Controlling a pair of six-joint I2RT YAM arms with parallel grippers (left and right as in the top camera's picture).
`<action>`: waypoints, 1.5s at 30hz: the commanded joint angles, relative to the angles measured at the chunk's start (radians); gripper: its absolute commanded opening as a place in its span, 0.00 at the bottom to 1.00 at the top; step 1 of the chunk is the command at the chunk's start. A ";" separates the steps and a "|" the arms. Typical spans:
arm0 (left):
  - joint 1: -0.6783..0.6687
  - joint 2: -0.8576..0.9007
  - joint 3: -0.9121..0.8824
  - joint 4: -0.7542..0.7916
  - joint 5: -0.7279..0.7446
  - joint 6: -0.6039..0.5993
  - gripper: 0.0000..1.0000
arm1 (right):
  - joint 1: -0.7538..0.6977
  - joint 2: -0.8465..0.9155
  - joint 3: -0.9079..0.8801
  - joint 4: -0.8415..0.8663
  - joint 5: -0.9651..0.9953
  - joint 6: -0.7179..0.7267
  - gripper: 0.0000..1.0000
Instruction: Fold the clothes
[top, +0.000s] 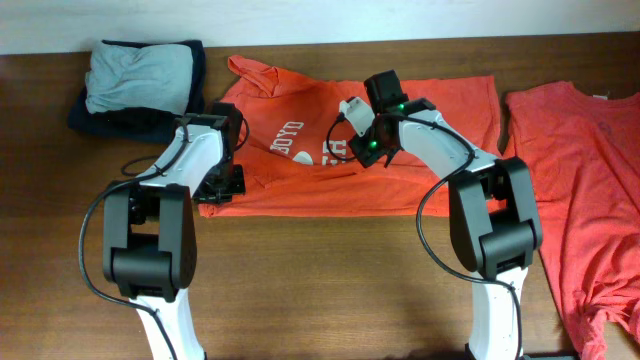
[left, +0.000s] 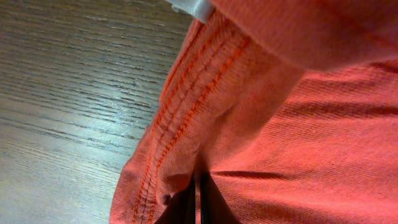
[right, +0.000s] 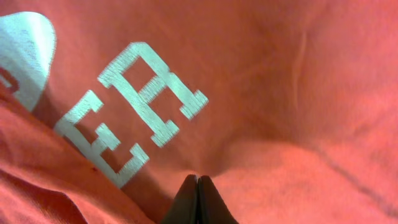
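An orange-red T-shirt (top: 300, 140) lies on the table's middle with its white lettering (top: 288, 132) up and its left part bunched and folded over. My left gripper (top: 221, 186) is shut on the shirt's stitched hem (left: 180, 118) at the lower-left corner, with fabric pinched between the fingers (left: 199, 200). My right gripper (top: 366, 150) is at the chest area, shut and empty over the shirt fabric (right: 198, 185) beside the white letters (right: 146, 99). A second orange-red T-shirt (top: 585, 190) lies spread flat at the right.
A stack of folded grey and dark clothes (top: 140, 85) sits at the back left. The brown wooden table (top: 330, 290) shows in front of the shirts and to the left in the left wrist view (left: 74, 93).
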 joint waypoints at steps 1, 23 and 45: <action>0.003 0.016 -0.013 0.003 -0.023 -0.013 0.06 | -0.012 -0.008 0.085 -0.073 0.008 0.068 0.04; 0.003 0.016 -0.013 0.009 -0.022 -0.013 0.06 | -0.022 -0.054 0.001 -0.327 -0.014 0.141 0.04; 0.003 0.016 -0.013 0.009 -0.023 -0.013 0.06 | -0.026 -0.052 -0.035 -0.010 0.173 0.269 0.04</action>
